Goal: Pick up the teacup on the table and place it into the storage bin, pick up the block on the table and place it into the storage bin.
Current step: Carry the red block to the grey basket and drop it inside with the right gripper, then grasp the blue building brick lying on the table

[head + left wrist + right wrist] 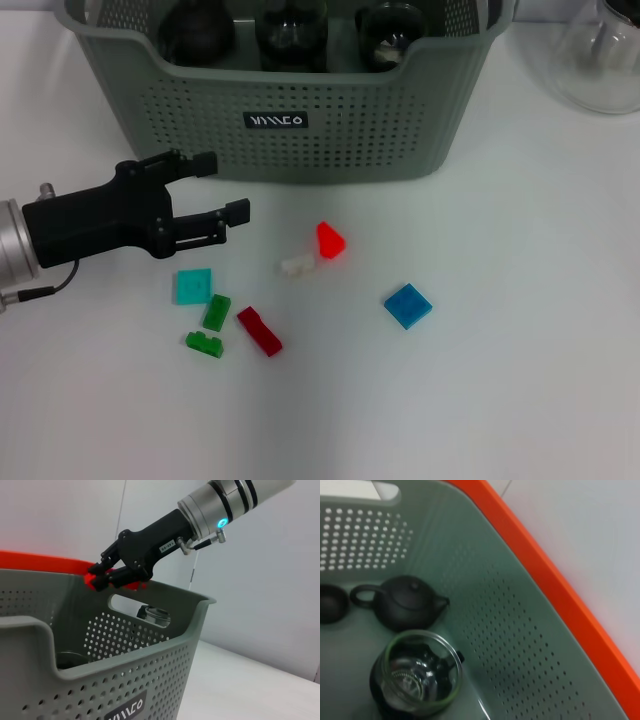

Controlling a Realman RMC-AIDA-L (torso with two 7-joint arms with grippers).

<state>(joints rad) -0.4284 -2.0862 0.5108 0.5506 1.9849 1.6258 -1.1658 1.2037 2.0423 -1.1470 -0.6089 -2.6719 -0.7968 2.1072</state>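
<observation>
Your left tool (215,190) hovers low over the tabletop (520,380), just in front of the storage bin (300,110), with its fingers spread fairly wide and nothing between them. Its fingers point toward your right, along the bin's front wall. The blocks lie nearer to you than the tool: the teal block (194,286) sits almost directly below the fingertips, the two green blocks (211,326) and the dark red block (260,331) just past it, and the bright red block (330,240) and white block (297,266) farther to your right. The blue block (408,305) is well apart on the right. The dark red block's long axis runs diagonally, so a grasp there would likely need a wrist turn.

Your right tool (112,575) is held above the bin's far rim; its fingers look close together, and they hold a small red piece.

Inside the bin sit a dark teapot (402,602), a small dark teacup (331,603) and a glass vessel (417,677). The bin's black label (276,121) carries white lettering I cannot read surely
</observation>
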